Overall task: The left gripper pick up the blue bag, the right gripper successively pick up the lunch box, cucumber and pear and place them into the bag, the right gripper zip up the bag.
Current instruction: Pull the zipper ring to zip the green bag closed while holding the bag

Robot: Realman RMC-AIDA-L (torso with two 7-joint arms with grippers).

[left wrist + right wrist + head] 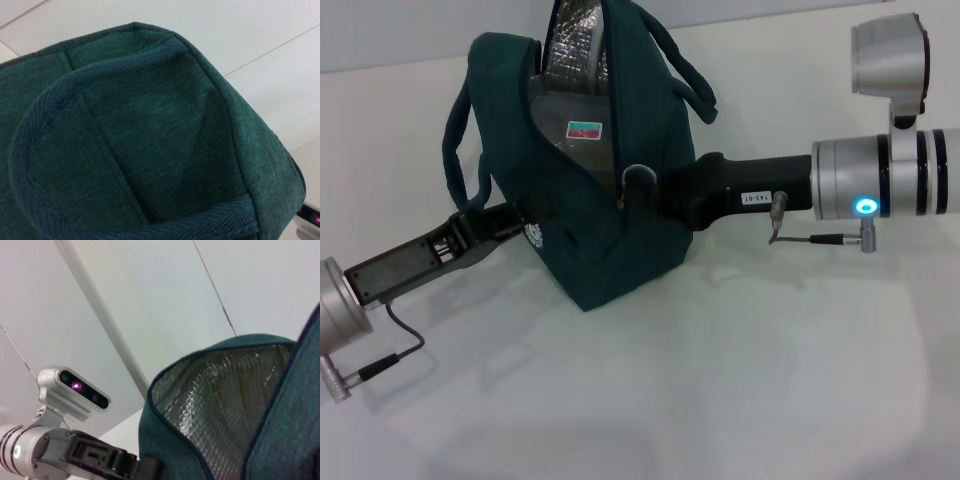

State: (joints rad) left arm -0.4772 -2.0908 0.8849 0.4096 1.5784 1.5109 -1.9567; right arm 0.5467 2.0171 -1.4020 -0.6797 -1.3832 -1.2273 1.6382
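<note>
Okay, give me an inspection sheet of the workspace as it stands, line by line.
Surface: white table.
Job's things: blue bag upright, top open, foil lining showing; lunch box inside it; cucumber and pear not seen.
Clutter: nothing seen.
Grippers: left gripper against the bag's left side; right gripper at the bag's opening edge.
Cables: one at each wrist.
Surroundings: plain white wall.

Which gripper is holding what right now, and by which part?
Left gripper is at the blue bag, on its lower side panel by the white logo. Right gripper is at the zipper edge; both grippers are closed.
</note>
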